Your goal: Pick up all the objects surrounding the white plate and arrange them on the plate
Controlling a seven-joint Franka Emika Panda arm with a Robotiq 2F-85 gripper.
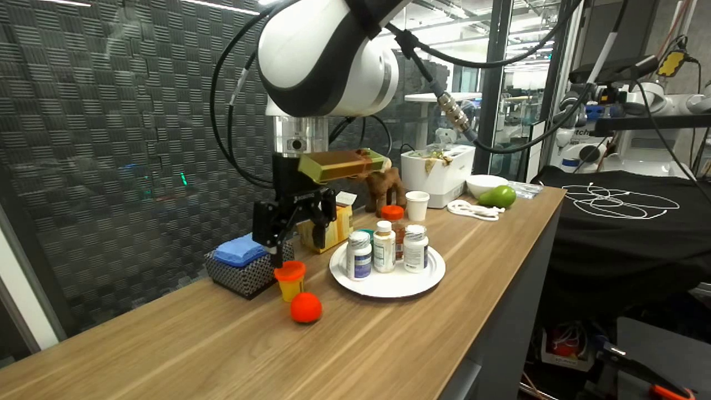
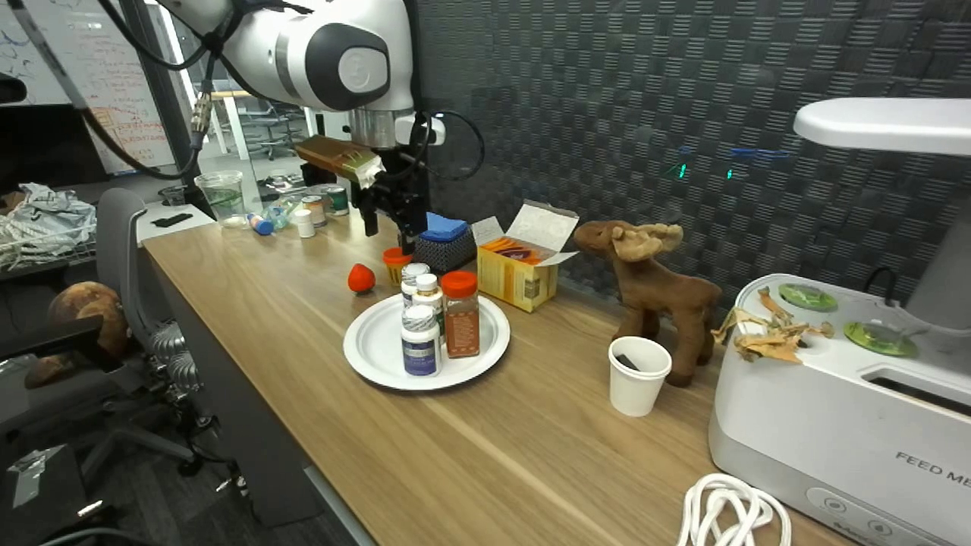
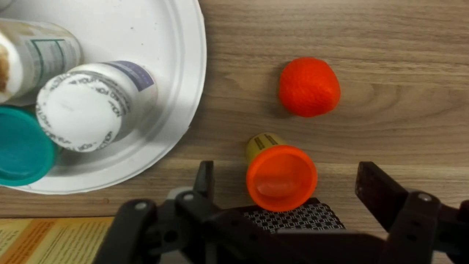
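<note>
My hand is spread wide and holds nothing. In the wrist view the cup shows right between the jaws, with a gap to either side. It stands upright on the table, and picking it up is, I judge, the step I am on. The next move calls for going down without sliding sideways, until the jaws flank the cup, then a gentle squeeze; it may well dent. The box is just beside it, touching or not I cannot tell, so I could snag it going down. The ball sits near, also on the table; I take it for the pick after this one. Farther off is the plate, the jar and three bottles upright on it. Most of the gathering looks done, then; the cup should join them on the ball's side of the plate, set down without knocking the nearest bottle.
</note>
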